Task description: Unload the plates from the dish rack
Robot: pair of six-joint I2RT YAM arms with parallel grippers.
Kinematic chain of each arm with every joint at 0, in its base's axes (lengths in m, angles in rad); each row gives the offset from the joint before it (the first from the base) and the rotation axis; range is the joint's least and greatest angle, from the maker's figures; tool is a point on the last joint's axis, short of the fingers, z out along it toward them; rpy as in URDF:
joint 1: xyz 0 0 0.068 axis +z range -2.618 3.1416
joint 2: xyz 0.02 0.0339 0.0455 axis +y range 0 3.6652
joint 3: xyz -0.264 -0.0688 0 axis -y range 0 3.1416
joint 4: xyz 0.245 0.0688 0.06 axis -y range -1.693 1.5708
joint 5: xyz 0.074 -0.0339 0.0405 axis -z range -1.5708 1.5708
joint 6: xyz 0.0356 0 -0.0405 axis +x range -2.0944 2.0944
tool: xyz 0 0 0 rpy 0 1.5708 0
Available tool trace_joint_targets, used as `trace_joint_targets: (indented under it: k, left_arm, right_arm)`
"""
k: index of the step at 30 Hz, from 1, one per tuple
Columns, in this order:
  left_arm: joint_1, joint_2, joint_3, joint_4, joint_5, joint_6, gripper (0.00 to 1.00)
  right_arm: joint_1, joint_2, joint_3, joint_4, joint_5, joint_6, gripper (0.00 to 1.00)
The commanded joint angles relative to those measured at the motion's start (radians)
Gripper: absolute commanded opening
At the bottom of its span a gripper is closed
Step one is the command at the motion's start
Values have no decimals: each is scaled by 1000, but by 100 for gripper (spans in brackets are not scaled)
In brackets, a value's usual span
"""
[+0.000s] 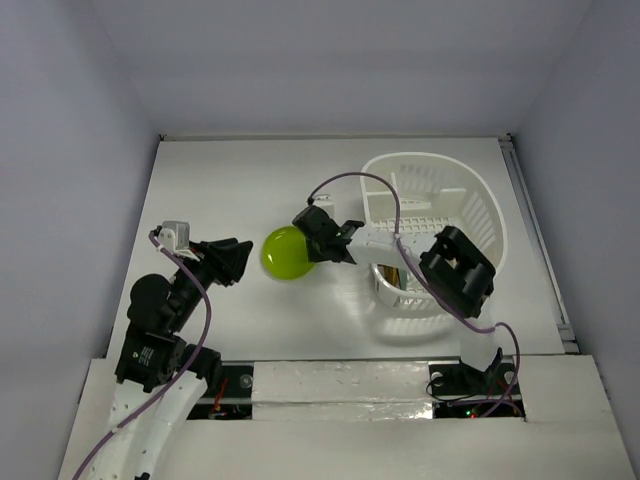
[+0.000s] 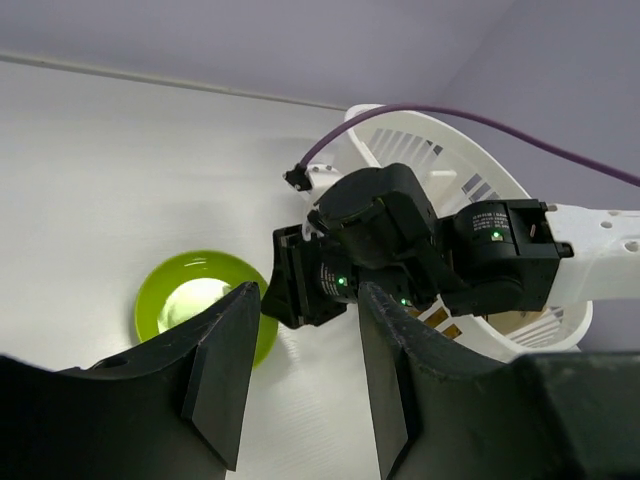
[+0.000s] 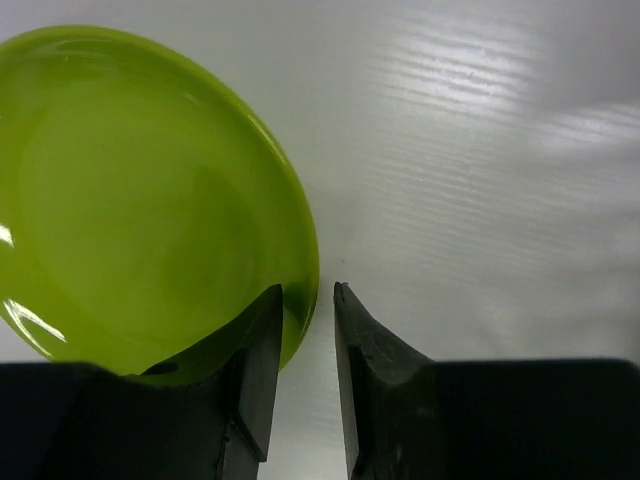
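A lime green plate (image 1: 287, 253) lies on the white table left of the dish rack (image 1: 480, 200). It also shows in the left wrist view (image 2: 190, 300) and the right wrist view (image 3: 140, 190). My right gripper (image 1: 316, 245) is at the plate's right rim, jaws narrowly apart (image 3: 308, 300). One finger is over the plate and the other is off its edge, with table showing between. My left gripper (image 1: 240, 258) is open and empty left of the plate (image 2: 305, 340). A golden-tan plate (image 1: 400, 283) shows in the rack's near end, mostly hidden by my right arm.
The rack (image 2: 420, 140) is a white slatted oval basket at the right of the table. My right arm (image 1: 455, 268) reaches across its near side. A purple cable (image 1: 385, 195) arcs over the rack. White walls close in the table at the back and sides.
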Motion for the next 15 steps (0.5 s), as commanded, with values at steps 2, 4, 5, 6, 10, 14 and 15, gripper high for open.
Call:
trace_joint_targets:
  k: [2,4,5,6,10,14,15]
  left_arm:
    - [8,15,16,40,13,-5,41]
    - [8,15,15,40,15,-5,41]
    - [8,17,15,39,15,-5,41]
    - [8,15,15,40,13,-5,41]
    - [8,15,16,40,15,-5,41]
    - [8,14,15,42,19,-5,41]
    - [8,14,15,42,19,-5,41]
  right_arm:
    - [14,-80,-14,37,-19,-10,39]
    - [23,-129,-16,25,-25,-23,49]
    - [23,-151,-22,14,-27,-32,54]
    - [23,-174,-28,9,-30,-37,60]
    - [23,-402,-94,-20,-9,-46,72]
    - [23,-652,-190,-80,69,-35,54]
    - [23,-701,-224,-128,126,-14,31]
